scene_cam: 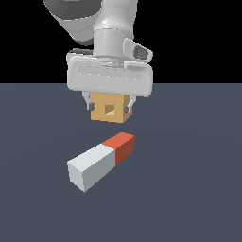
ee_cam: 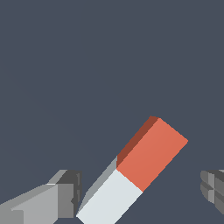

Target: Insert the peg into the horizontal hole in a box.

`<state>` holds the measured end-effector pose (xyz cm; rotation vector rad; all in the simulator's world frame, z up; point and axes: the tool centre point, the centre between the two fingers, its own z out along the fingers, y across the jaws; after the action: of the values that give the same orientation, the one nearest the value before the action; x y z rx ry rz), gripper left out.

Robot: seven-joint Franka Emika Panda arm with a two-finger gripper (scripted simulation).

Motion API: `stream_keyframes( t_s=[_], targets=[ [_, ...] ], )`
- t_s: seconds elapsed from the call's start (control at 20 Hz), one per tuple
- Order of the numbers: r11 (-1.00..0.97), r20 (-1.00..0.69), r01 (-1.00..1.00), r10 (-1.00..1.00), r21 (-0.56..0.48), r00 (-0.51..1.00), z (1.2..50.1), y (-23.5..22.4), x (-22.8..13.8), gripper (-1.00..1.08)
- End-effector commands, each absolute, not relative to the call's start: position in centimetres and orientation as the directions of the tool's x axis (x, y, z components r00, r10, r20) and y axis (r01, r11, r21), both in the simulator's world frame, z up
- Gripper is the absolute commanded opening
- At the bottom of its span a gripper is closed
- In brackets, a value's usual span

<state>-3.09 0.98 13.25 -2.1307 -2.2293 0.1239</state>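
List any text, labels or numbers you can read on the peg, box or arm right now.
None: no readable text in either view. The peg shows plain white and red faces, the box is plain tan, and the end effector housing carries no lettering.

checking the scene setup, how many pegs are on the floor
1: the peg lies flat on the floor, in front of the box, under the open gripper.

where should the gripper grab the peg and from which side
Probably the pale grey-white part of the peg, from straight above, open gripper fingers closing across its two long flat sides. It lies flat on the floor, and this leaves the red end, nearer the box, free.
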Motion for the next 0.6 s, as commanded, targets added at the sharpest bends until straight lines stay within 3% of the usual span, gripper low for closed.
stream_keyframes(
  t_s=[0.0, 0.55],
  targets=[
    [0.044, -0.015, 0.994, 0.999, -0.096, -0.046, 13.3, 1.0, -3.1, 1.00],
    [-0.082, -0.018, 0.994, 0.997, -0.078, 0.081, 12.2, -0.8, -3.2, 1.00]
  ],
)
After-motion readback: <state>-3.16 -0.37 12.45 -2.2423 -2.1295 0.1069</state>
